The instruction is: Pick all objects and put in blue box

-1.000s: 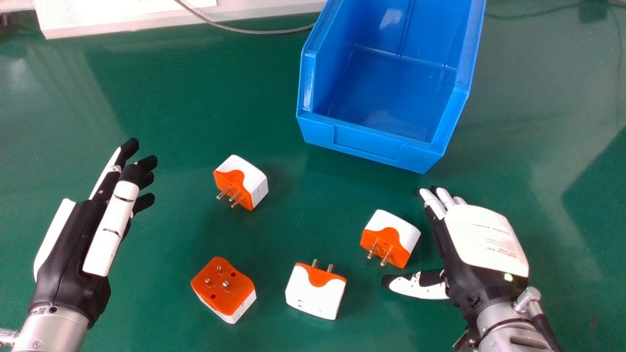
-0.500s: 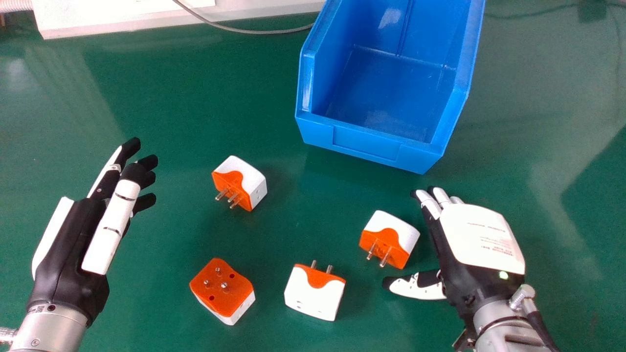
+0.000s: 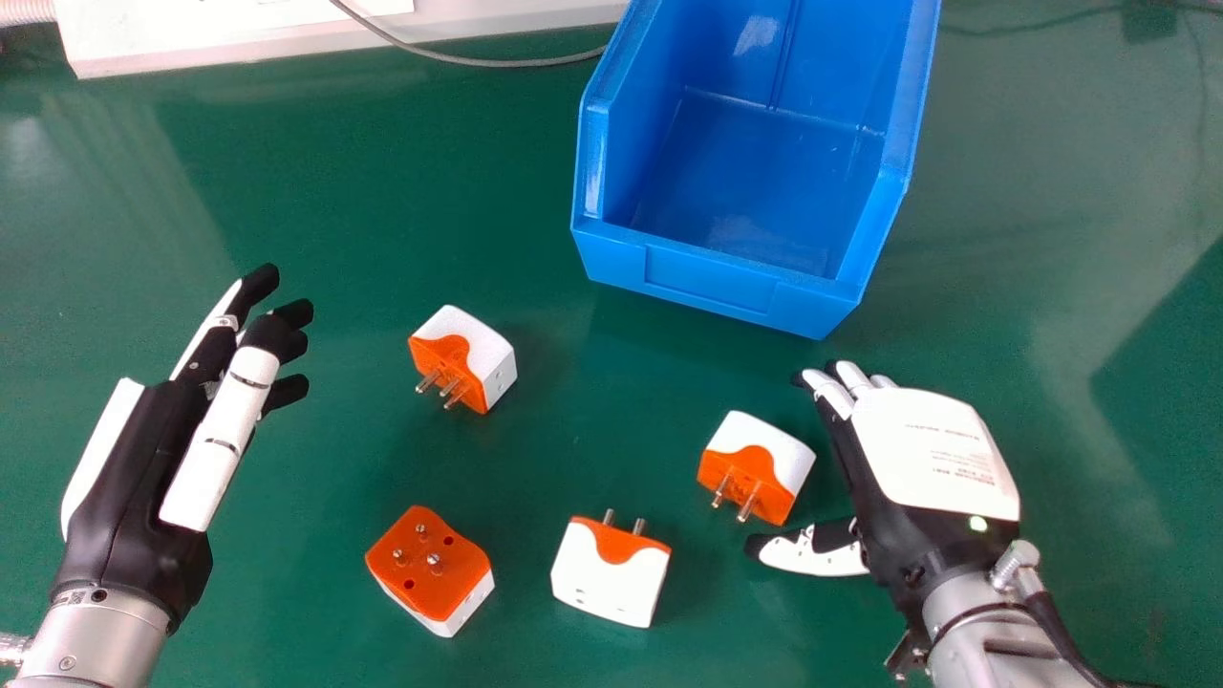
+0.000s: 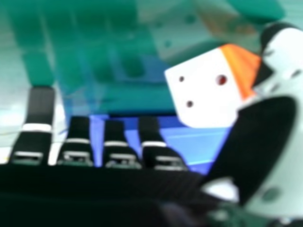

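Four orange-and-white plug adapters lie apart on the green table: one at centre-left [image 3: 462, 358], one at the lower left with pins up [image 3: 430, 571], one at the lower middle [image 3: 611, 570] and one at the right [image 3: 757, 466]. The blue box [image 3: 715, 279] stands behind them and holds nothing visible. My right hand [image 3: 932, 454] is open just right of the right-hand adapter, its thumb in front of that adapter. In the right hand view an adapter [image 4: 203, 90] shows between the thumb and the fingers of my right hand [image 4: 120, 151]. My left hand [image 3: 143, 468] is open at the left.
A white panel [image 3: 191, 33] stands at the table's far left edge, with a grey cable [image 3: 459, 59] running from it behind the blue box. Green table surface [image 3: 382, 191] lies between my left hand and the box.
My right hand has moved slightly left, closer to the right-hand adapter. The left hand has barely moved. The head view has shifted a little, and the adapters lie as before.
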`<state>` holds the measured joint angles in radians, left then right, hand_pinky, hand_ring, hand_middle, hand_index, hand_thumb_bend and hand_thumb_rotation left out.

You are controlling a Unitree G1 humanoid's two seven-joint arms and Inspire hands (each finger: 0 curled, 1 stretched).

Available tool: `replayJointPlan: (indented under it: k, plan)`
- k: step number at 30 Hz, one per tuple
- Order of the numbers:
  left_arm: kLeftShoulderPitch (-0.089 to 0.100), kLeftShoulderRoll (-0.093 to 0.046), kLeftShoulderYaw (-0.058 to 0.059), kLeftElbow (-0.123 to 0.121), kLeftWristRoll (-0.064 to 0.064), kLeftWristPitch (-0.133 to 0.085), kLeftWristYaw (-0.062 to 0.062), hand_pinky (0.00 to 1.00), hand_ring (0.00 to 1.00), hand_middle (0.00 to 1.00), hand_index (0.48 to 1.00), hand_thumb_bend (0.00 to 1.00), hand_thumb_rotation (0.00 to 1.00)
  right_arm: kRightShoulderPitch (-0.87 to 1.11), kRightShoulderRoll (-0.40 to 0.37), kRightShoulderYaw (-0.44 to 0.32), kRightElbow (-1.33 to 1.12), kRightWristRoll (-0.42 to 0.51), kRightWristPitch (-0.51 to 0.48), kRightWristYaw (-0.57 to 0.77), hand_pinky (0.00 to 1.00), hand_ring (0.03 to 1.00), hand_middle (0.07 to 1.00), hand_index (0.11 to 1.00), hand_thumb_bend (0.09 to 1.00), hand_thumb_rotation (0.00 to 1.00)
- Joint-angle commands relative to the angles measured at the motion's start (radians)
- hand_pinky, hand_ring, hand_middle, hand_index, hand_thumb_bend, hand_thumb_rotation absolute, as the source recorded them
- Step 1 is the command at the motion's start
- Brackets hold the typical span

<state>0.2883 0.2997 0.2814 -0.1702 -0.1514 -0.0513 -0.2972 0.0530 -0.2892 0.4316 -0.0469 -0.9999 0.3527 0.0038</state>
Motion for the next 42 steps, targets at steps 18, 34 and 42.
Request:
replayJointPlan:
  k: [18, 34, 42]
  plan:
    - [0.019, 0.006, 0.000, -0.136, 0.021, 0.086, 0.037, 0.85, 0.90, 0.90, 0.939, 0.48, 0.89, -0.021, -0.003, 0.064, -0.012, -0.021, -0.009, 0.105, 0.76, 0.875, 0.893, 0.839, 0.576, 0.43]
    - [0.003, 0.005, -0.010, -0.149, 0.042, 0.122, 0.057, 0.84, 0.89, 0.90, 0.933, 0.46, 0.88, -0.044, -0.033, 0.086, -0.026, -0.034, -0.034, 0.139, 0.73, 0.859, 0.878, 0.820, 0.574, 0.44]
    - [0.000, 0.008, -0.010, -0.149, 0.042, 0.124, 0.054, 0.84, 0.89, 0.89, 0.928, 0.46, 0.88, -0.051, -0.007, 0.094, -0.028, -0.039, -0.016, 0.160, 0.73, 0.853, 0.876, 0.827, 0.569, 0.42]
